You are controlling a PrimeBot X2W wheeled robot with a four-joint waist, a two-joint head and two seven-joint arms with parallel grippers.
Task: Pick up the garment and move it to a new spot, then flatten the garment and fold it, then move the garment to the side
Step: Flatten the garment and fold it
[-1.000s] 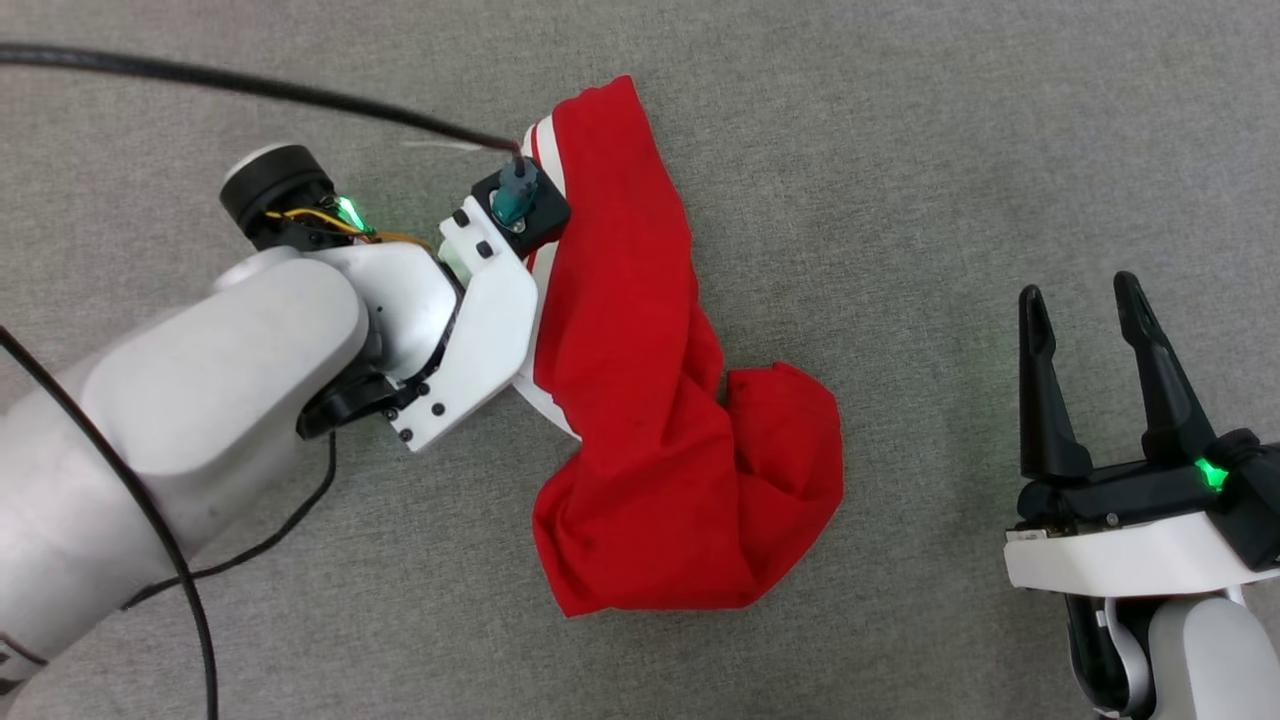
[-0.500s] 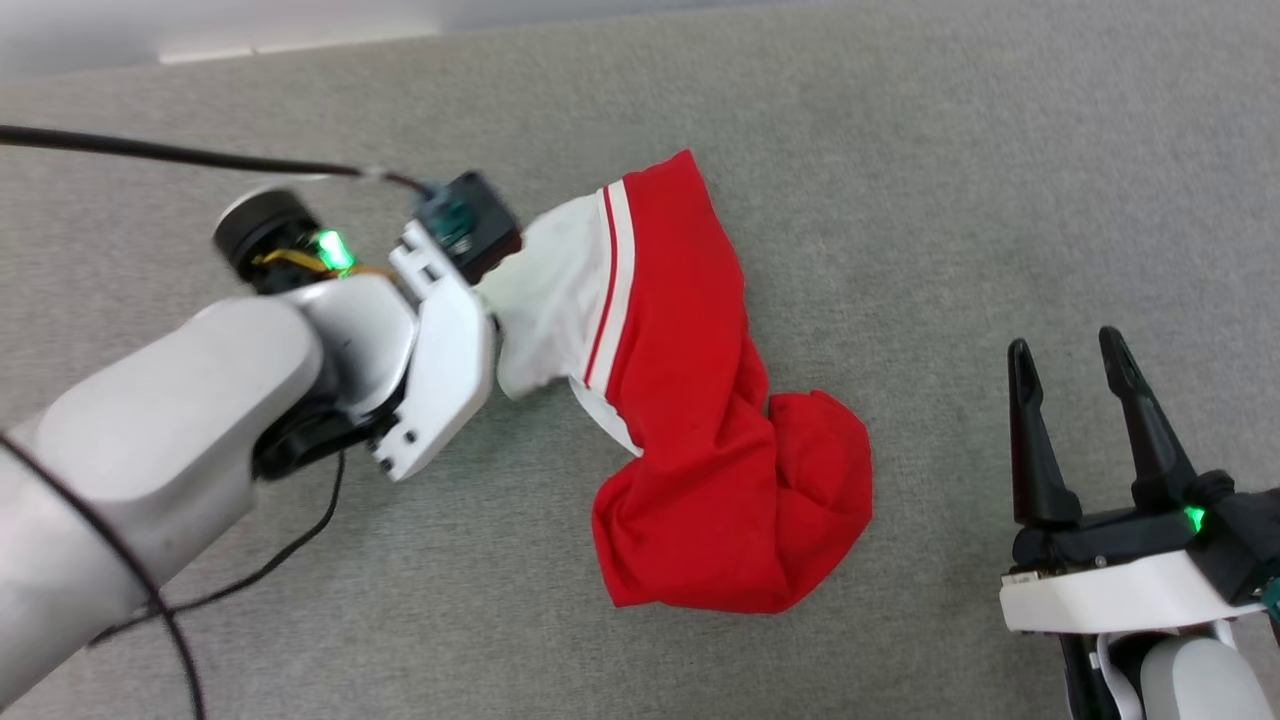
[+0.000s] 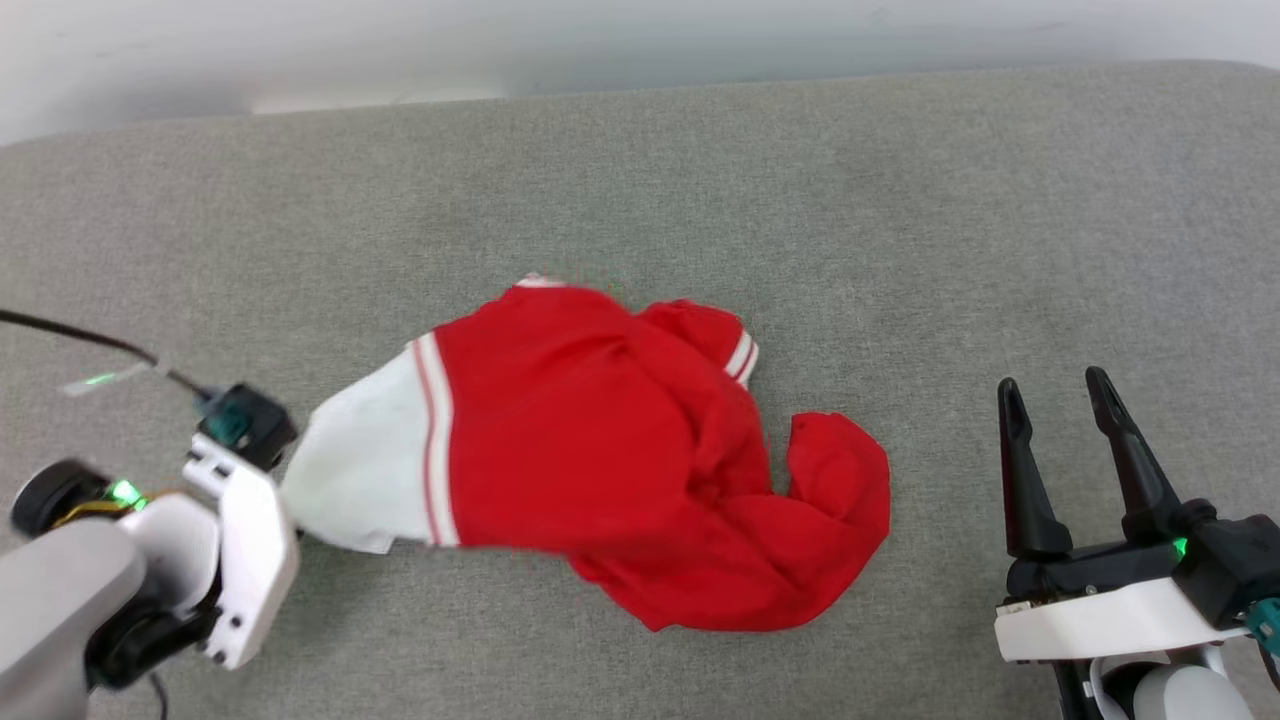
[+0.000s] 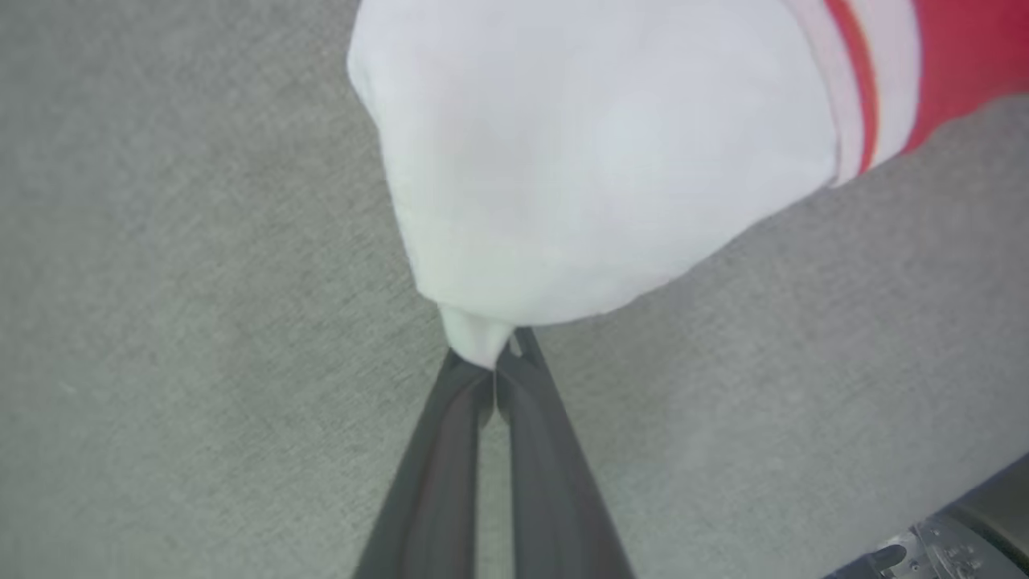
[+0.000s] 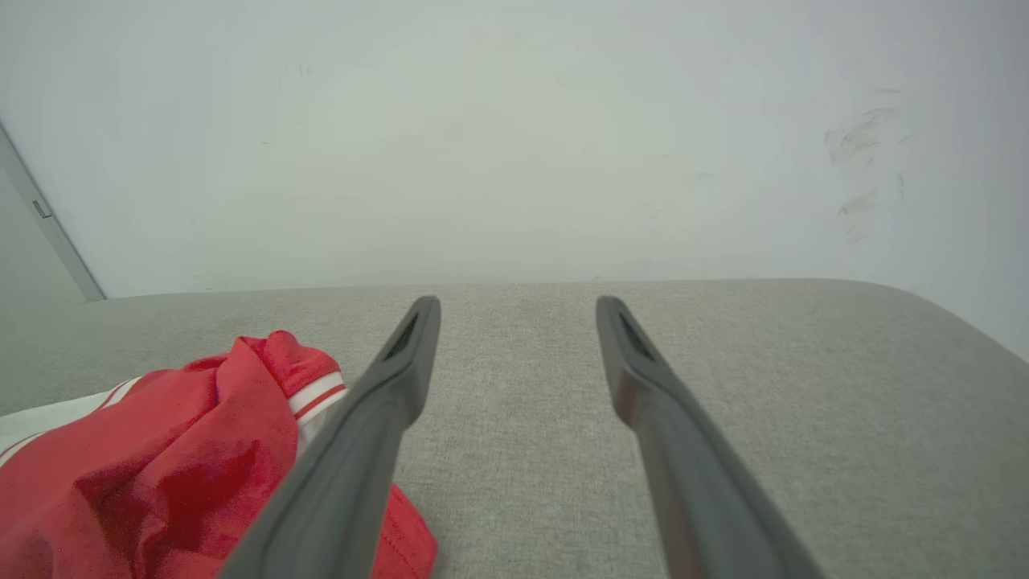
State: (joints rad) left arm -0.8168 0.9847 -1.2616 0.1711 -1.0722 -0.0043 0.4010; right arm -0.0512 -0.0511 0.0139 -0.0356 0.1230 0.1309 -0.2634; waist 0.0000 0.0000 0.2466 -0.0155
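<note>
Two arms: left fingers [image 4: 438, 458] clamp garment [image 3: 600, 450] by sleeve [image 3: 350, 480], 9 o'clock; right fingers [image 3: 1022, 480] spread, idle, 4 o'clock. Pull left low over the table; then release pinch.

Bare lab-like room: grey fabric-covered surface [image 3: 900, 180], plain scuffed white wall [image 5: 514, 121]

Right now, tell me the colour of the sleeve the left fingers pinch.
White sleeve, red-and-white trim; best in the left wrist view.
</note>
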